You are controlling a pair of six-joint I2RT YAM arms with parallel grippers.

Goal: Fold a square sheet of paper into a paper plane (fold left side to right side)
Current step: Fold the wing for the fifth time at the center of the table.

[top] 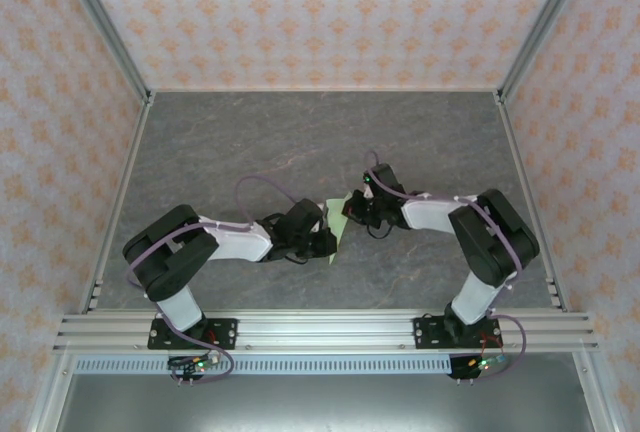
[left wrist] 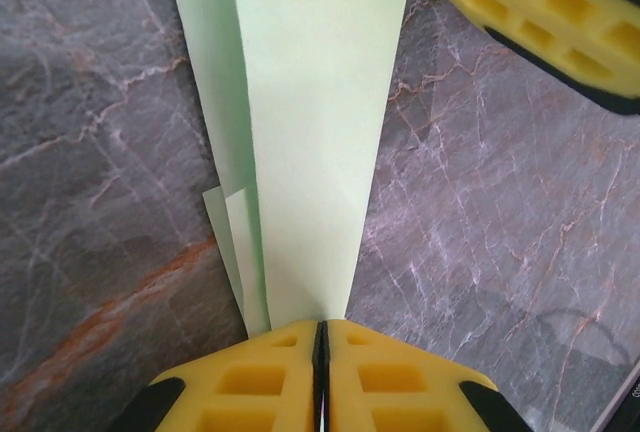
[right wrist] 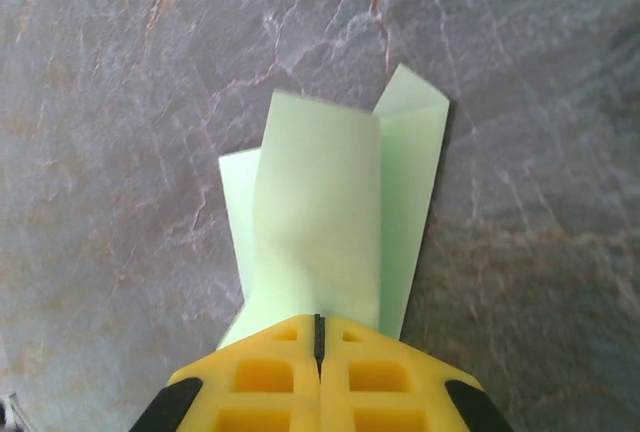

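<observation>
At the middle of the grey marbled counter [top: 300, 132], the pale green paper [top: 337, 222] is seen from above, caught between the two arms where they meet. The left pincer [top: 322, 240] is brought in from the left and the right pincer [top: 355, 208] from the right, and the paper is set on a slant between them.

In the left wrist view, the left pincer [left wrist: 320, 327] is seen nearly closed, its yellow fingers [left wrist: 250, 377] close together with the narrow end of the paper [left wrist: 310, 152] pinched between the tips. From there the paper is spread wider toward the top of the frame. Several layers are shown: a broad smooth band in the middle, a second edge along its left, and a small flap low on the left side. A yellow finger of the right pincer [left wrist: 540, 12] is seen in the upper right corner, just beside the paper's edge.

In the right wrist view, the right pincer [right wrist: 318, 320] is closed tight, with the paper [right wrist: 320, 212] clamped between its tips. A rounded, slightly bulged layer is presented in front, a folded corner is raised at the upper right, and another layer is seen at the left. A dark shadow is thrown on the counter along the paper's right edge. Whether the paper is touching the counter cannot be told.
</observation>
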